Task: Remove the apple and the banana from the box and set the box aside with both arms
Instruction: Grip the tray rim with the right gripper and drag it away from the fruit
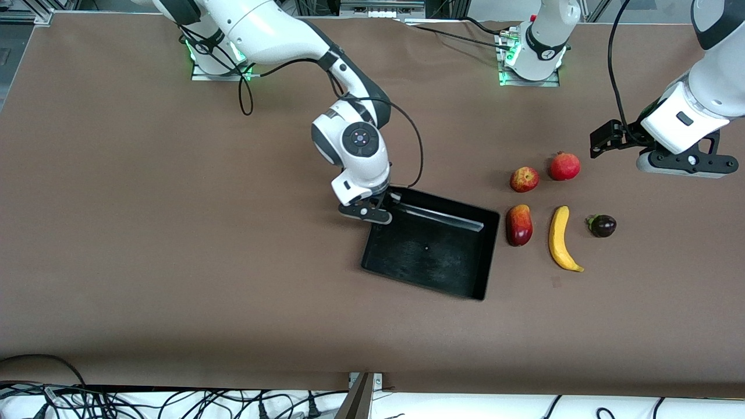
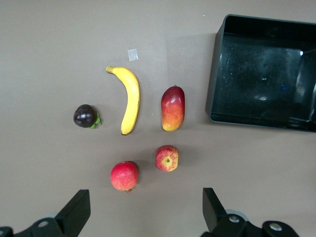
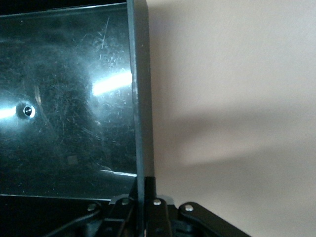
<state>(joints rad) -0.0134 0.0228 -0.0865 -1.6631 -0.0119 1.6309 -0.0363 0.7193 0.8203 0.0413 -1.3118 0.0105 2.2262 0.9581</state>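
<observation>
**A:** Since the front view shows the box point(image 1: 433, 247) empty, why is the right gripper point(image 1: 372, 210) down at its corner?

**B:** Its fingers are pinched shut on the wall at the corner toward the right arm's end, which I read as a grip for moving the box aside. The apple point(image 1: 524, 179) and banana point(image 1: 561, 238) already lie on the table point(image 1: 174, 233) toward the left arm's end, well clear of the box, among a mango point(image 1: 519, 225), a pomegranate point(image 1: 564, 166) and a dark mangosteen point(image 1: 602, 226).

**A:** And the left gripper point(image 1: 617, 138)?

**B:** It hangs above the table just past the pomegranate, toward the left arm's end, holding nothing.

**A:** Does the left wrist view agree?

**B:** Yes. Its fingers point(image 2: 76, 212) stand wide apart and empty above the fruit; banana point(image 2: 129, 98) and apple point(image 2: 167, 158) lie apart from the box point(image 2: 215, 74). It probably stays parked while the right arm moves the box.

**A:** The right wrist view?

**B:** The thin box wall point(image 3: 140, 98) runs straight down between the closed right gripper point(image 3: 143, 205), so the grip is on the rim, not the floor.
</observation>
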